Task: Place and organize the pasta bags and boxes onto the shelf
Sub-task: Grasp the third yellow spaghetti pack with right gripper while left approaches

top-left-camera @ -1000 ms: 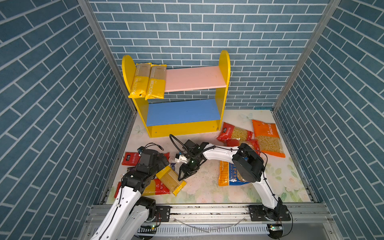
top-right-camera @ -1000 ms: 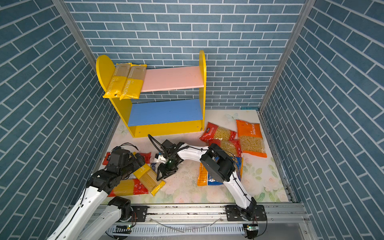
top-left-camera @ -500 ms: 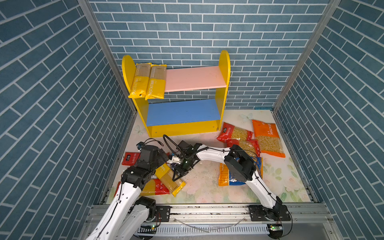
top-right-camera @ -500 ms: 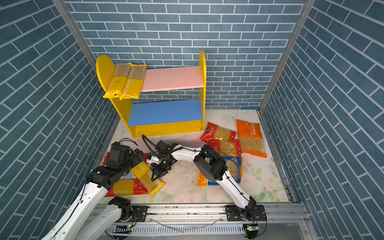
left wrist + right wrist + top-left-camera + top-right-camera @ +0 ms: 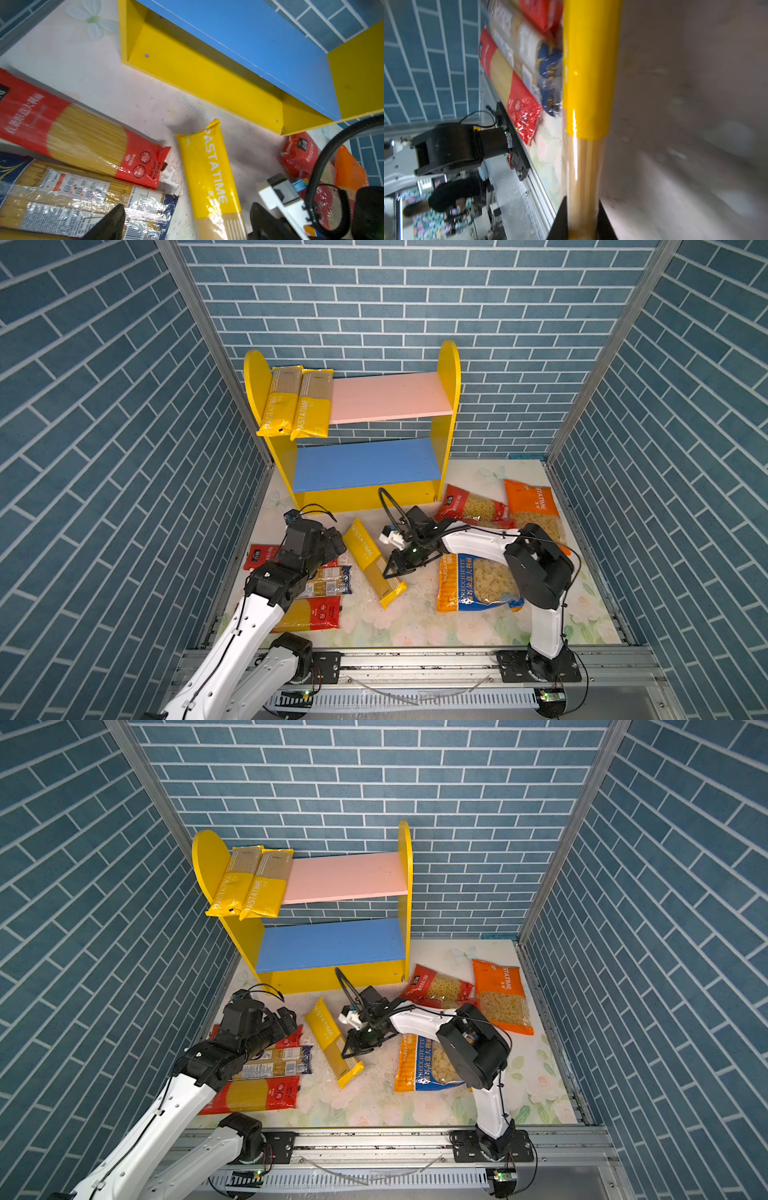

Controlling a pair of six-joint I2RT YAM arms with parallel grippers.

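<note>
The shelf (image 5: 390, 400) is still carrying two yellow packs (image 5: 297, 402). A third yellow PASTATIME spaghetti pack (image 5: 370, 560) is lying on the mat (image 5: 415, 614), now dragged clear of the wide-open left gripper (image 5: 334, 540). The right gripper (image 5: 391, 570) is clamping its transparent part, so lifting seems next.

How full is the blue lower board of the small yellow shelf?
Empty: the blue lower board shows bare in both top views. Only two yellow PASTATIME spaghetti packs sit on the pink upper board.
</note>
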